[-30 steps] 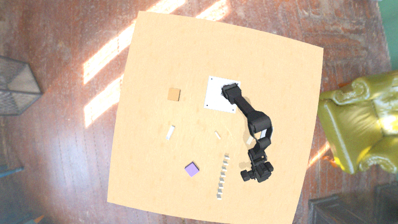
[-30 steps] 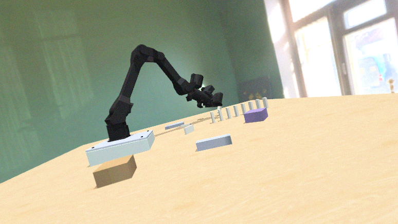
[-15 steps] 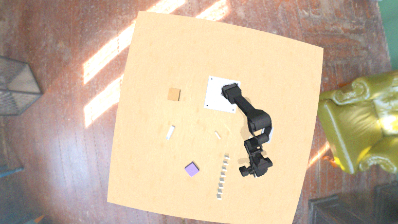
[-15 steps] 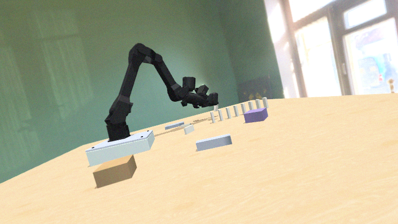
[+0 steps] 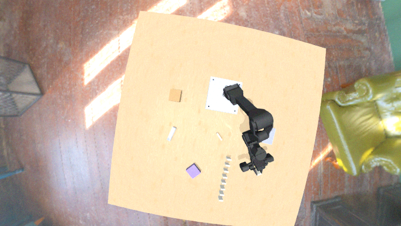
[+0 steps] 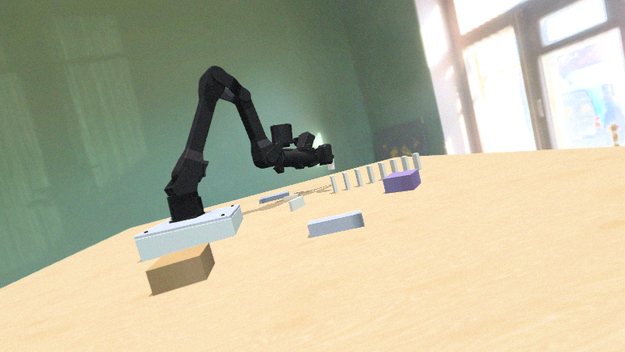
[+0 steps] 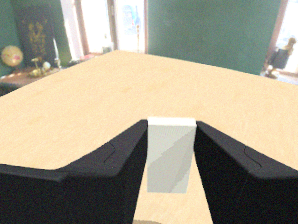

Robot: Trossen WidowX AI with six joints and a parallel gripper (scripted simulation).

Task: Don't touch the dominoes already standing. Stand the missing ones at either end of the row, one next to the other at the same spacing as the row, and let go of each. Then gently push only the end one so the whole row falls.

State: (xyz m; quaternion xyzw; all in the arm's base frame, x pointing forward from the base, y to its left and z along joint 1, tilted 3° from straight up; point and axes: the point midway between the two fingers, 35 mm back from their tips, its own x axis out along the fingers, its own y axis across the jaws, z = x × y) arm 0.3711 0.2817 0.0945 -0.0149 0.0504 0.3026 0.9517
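My gripper (image 5: 257,170) (image 6: 331,160) is shut on a white domino (image 5: 258,173) (image 6: 331,165) (image 7: 168,160). The fingers hold it by its two sides, above the table and to the right of the row in the top view. The arm's hand is nearly level in the exterior view. Several white dominoes stand upright in a spaced, slightly curved row; one near its middle (image 5: 224,175) (image 6: 371,174) shows in the top and exterior views. A loose domino (image 5: 219,136) (image 6: 296,203) lies on its side between the row and the base. Behind it in the exterior view is a pale flat piece (image 6: 290,198), partly hidden.
A purple block (image 5: 193,170) (image 6: 401,182) sits left of the row in the top view. A pale bar (image 5: 171,133) (image 6: 335,224) and an orange-brown block (image 5: 175,95) (image 6: 180,270) lie farther left. A grey-blue block (image 5: 271,137) (image 6: 274,197) lies partly under the arm.
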